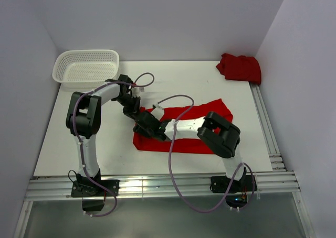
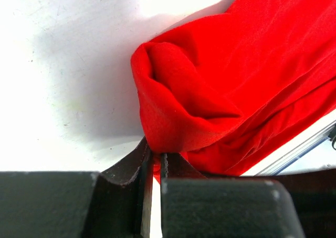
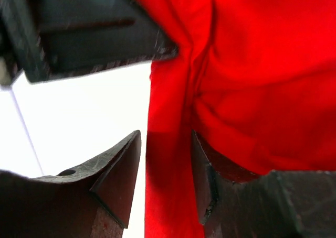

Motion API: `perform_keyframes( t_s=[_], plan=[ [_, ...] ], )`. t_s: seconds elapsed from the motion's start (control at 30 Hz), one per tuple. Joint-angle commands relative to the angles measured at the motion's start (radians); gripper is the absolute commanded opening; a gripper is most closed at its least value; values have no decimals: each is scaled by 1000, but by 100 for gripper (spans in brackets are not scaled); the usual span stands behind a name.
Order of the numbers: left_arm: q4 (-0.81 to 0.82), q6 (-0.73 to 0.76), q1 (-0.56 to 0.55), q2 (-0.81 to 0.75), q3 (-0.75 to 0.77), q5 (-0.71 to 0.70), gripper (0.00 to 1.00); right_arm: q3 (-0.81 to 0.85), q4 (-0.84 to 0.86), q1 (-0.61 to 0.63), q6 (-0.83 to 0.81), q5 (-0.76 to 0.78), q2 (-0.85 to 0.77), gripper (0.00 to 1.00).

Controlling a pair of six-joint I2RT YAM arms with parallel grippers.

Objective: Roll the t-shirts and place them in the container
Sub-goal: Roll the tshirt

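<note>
**Grip on one side only, roll barely begun**

At far left, a white mesh basket (image 1: 86, 67) sits at the back corner of the table (image 1: 84, 138), well away from the work. Moving right, my left gripper (image 2: 156, 160) is down at the left edge of the flat t-shirt (image 1: 202, 129). Its jaws are pressed almost together and pinch a fold of red cloth. In the wrist view, the fabric just beyond them has bunched into a loose hump rather than a tight turn.

Right beside it is my right gripper (image 3: 165, 167). Its fingers are spread, with a strip of the same edge lying loose between them and a sliver of white table showing beside it, so I read it as holding nothing. The rest of the shirt lies spread on the table under the right forearm. A second t-shirt (image 1: 240, 67) waits crumpled in the far right corner.

I judge the roll hardly started. With only one side pinched, any pull could drag the edge askew and give a cone rather than a roll. The two grippers are nearly touching, so closing carelessly could knock them together or grab a single layer. The right forearm may also pin the cloth.
</note>
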Motion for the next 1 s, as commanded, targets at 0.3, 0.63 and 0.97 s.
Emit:
perform_keyframes(
  t_s=[0.3, 0.63, 0.97],
  plan=[
    [43, 12, -19, 0, 29, -94, 0, 49, -268, 93, -16, 124, -105, 37],
    [40, 16, -22, 5, 34, -91, 0, -145, -83, 112, 93, 83, -155, 0],
    [8, 49, -19, -24, 78, 6, 38, -235, 61, 108, 231, 26, -72, 0]
  ],
)
